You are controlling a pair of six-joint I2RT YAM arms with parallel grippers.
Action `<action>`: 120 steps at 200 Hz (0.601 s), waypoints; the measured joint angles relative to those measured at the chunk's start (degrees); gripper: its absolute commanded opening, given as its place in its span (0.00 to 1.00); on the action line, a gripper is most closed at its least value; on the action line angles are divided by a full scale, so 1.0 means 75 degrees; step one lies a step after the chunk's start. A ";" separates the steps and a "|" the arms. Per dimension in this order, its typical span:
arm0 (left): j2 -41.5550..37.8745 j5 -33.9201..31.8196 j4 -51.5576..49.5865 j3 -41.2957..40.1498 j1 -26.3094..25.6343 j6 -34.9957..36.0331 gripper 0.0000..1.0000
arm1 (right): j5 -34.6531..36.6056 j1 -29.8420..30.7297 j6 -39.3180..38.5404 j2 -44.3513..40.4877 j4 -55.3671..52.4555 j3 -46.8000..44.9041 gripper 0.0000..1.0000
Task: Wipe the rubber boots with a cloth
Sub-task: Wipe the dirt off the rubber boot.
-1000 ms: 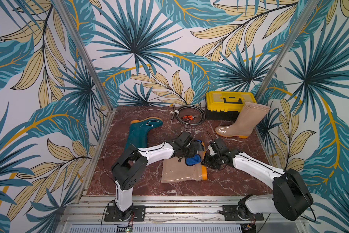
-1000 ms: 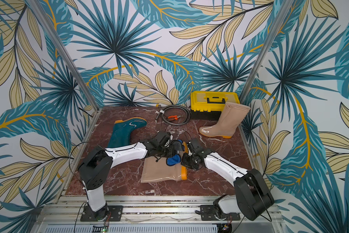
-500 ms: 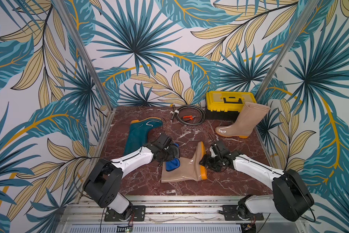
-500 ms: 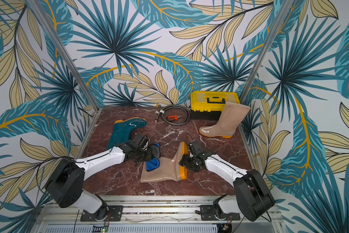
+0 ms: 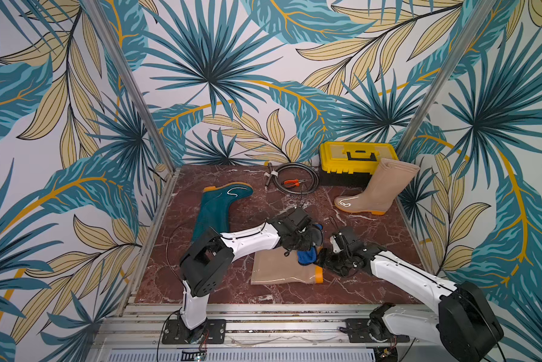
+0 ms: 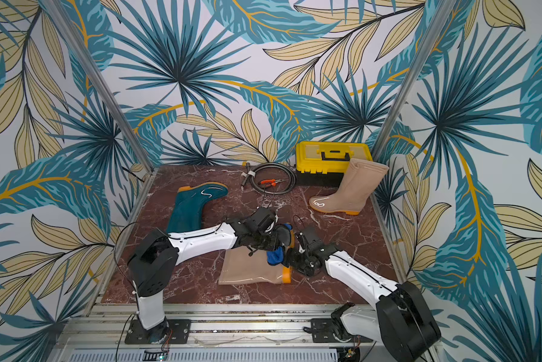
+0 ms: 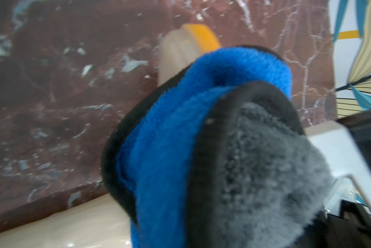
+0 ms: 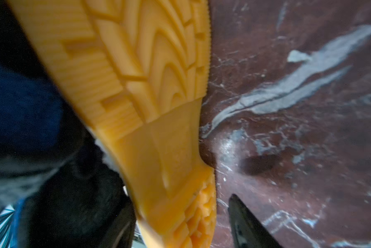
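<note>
A beige-tan rubber boot (image 5: 282, 269) (image 6: 247, 269) lies on its side at the front of the marble floor, its foot pointing away from me. My left gripper (image 5: 307, 241) (image 6: 272, 241) is shut on the blue cloth (image 5: 307, 257) (image 7: 180, 139), which hangs against the boot's foot. My right gripper (image 5: 324, 257) (image 8: 180, 225) straddles the heel of the orange sole (image 8: 148, 107). It is open, with a gap between one finger (image 8: 246, 225) and the sole. A dark teal boot (image 5: 213, 213) lies at the left. Another tan boot (image 5: 385, 185) stands at the back right.
A yellow toolbox (image 5: 357, 156) stands against the back wall, beside a coiled cable (image 5: 313, 180) with orange pliers (image 5: 291, 182) inside the coil. Patterned walls and metal posts close in the floor on three sides.
My left arm swung left with the cloth, off the boot's foot, then came back right over it. My right gripper stayed at the heel and its jaws widened.
</note>
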 measured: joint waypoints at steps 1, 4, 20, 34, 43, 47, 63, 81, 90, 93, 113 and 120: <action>-0.0023 0.0003 0.0020 -0.0032 0.0020 0.0000 0.00 | -0.0017 0.0003 0.0012 0.0017 0.0029 -0.0003 0.55; -0.0067 0.0006 0.0044 -0.0108 0.0052 0.0000 0.00 | -0.0050 0.0006 0.0047 0.0038 0.0076 -0.0012 0.54; -0.0533 0.0012 0.0067 -0.0772 0.0408 0.0003 0.00 | -0.0152 0.0020 0.0090 0.0233 0.0245 -0.0009 0.51; -0.1032 0.0017 0.0041 -0.1504 0.0854 0.0009 0.00 | -0.0189 0.0015 0.0105 0.0318 0.0289 -0.0003 0.48; -0.1346 0.0017 0.0003 -0.1935 0.1166 0.0017 0.00 | -0.0213 0.0015 0.0128 0.0335 0.0323 -0.0006 0.45; -0.1510 0.0023 -0.0012 -0.2145 0.1323 0.0020 0.00 | -0.0216 0.0012 0.0125 0.0338 0.0335 -0.0012 0.44; -0.2063 0.0050 -0.0073 -0.2806 0.1906 0.0035 0.00 | -0.0213 0.0012 0.0143 0.0329 0.0391 -0.0052 0.40; -0.2623 -0.0006 -0.0256 -0.3255 0.2285 0.0029 0.00 | -0.0213 0.0012 0.0166 0.0286 0.0463 -0.0119 0.35; -0.2827 -0.0012 -0.0364 -0.3305 0.2302 0.0006 0.00 | -0.0216 0.0012 0.0184 0.0262 0.0501 -0.0154 0.35; -0.2900 -0.0006 -0.0402 -0.3302 0.2291 0.0003 0.00 | -0.0216 0.0009 0.0184 0.0254 0.0513 -0.0163 0.35; -0.3095 -0.0038 -0.0490 -0.3072 0.1999 -0.0105 0.00 | -0.0219 -0.0003 0.0195 0.0227 0.0551 -0.0204 0.34; -0.3072 -0.0082 -0.0516 -0.2891 0.1798 -0.0157 0.00 | -0.0219 -0.0003 0.0204 0.0221 0.0557 -0.0210 0.33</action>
